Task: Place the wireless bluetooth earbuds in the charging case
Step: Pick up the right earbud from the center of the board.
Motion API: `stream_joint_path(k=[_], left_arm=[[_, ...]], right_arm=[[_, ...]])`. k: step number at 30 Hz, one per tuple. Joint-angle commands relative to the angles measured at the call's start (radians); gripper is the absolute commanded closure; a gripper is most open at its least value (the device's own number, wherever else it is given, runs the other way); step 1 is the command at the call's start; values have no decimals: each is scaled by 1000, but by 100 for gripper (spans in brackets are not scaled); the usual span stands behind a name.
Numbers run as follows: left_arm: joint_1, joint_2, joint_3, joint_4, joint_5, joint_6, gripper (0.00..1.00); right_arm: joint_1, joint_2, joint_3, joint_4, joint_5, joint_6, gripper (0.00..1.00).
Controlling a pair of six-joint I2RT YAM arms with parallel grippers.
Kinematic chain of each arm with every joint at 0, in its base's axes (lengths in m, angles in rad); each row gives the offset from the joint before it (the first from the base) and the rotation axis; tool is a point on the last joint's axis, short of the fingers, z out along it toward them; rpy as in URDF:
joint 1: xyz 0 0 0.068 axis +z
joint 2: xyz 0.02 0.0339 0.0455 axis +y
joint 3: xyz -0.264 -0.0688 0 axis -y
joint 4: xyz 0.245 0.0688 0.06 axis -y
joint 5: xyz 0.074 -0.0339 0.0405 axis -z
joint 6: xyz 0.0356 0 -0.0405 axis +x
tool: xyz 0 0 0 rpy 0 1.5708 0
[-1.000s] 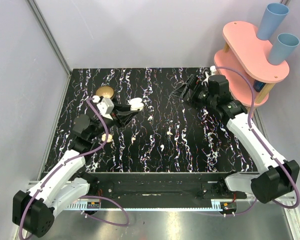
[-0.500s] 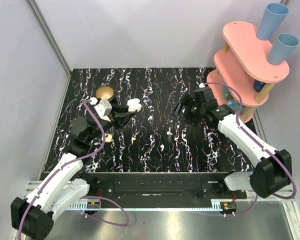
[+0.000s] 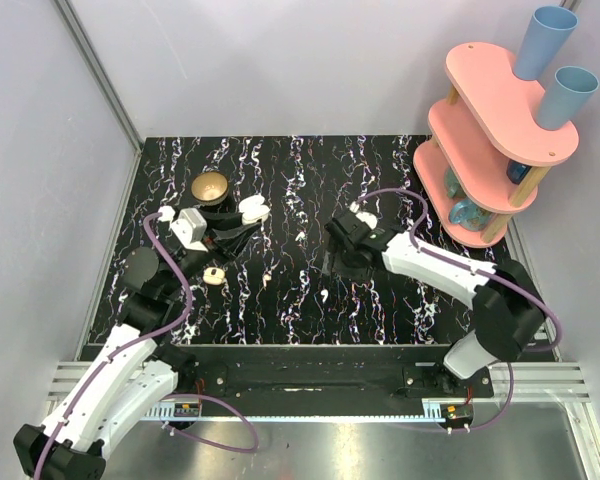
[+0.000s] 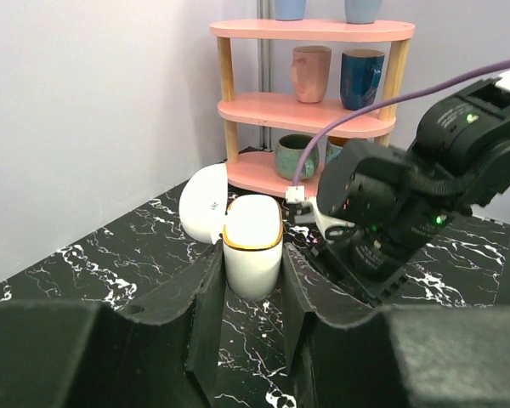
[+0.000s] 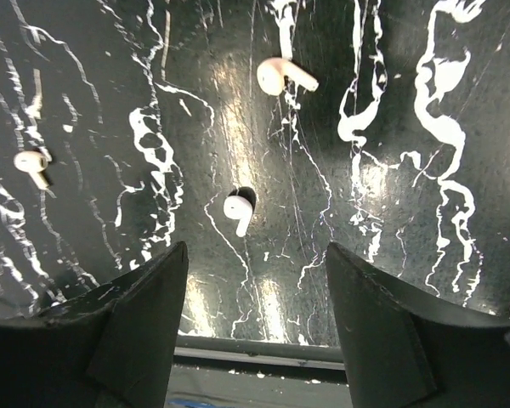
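Note:
My left gripper (image 4: 252, 257) (image 3: 240, 222) is shut on the white charging case (image 4: 253, 245) (image 3: 253, 208), held upright above the table's left side. Its lid (image 4: 202, 204) hangs open to the left. In the top view my right gripper (image 3: 335, 260) hovers over the middle of the table. It (image 5: 255, 255) is open with nothing between its fingers. Three white earbuds lie on the black marbled table below it: one (image 5: 238, 209) just ahead of the fingertips, one (image 5: 286, 76) farther off, one (image 5: 31, 163) at the left. The top view shows two earbuds (image 3: 301, 237) (image 3: 323, 297).
A brass bowl (image 3: 211, 186) stands behind the left gripper. A pink tiered shelf (image 3: 490, 140) (image 4: 310, 106) with blue cups (image 3: 543, 40) and mugs fills the back right corner. A small cream object (image 3: 213, 276) lies beside the left arm. The table's near rail (image 5: 263, 348) shows under the right fingers.
The right arm has swung from the shelf at the back right to the table's middle, over the earbuds, and its jaws have narrowed somewhat. The left gripper has drifted slightly left with the case.

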Motion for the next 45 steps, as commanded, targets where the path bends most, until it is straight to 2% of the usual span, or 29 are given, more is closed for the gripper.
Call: stream_joint_path(k=[1, 10, 12, 45], left_arm=[[4, -30, 0, -34, -41, 24, 100], [4, -81, -23, -54, -31, 16, 100], [4, -83, -26, -56, -31, 15, 100], [4, -72, -37, -59, -55, 21, 100]], right_arm=[[69, 73, 45, -10, 76, 66, 28], [106, 179, 73, 0, 83, 83, 39], [108, 199, 82, 2, 83, 78, 46], [106, 320, 140, -12, 73, 60, 50]])
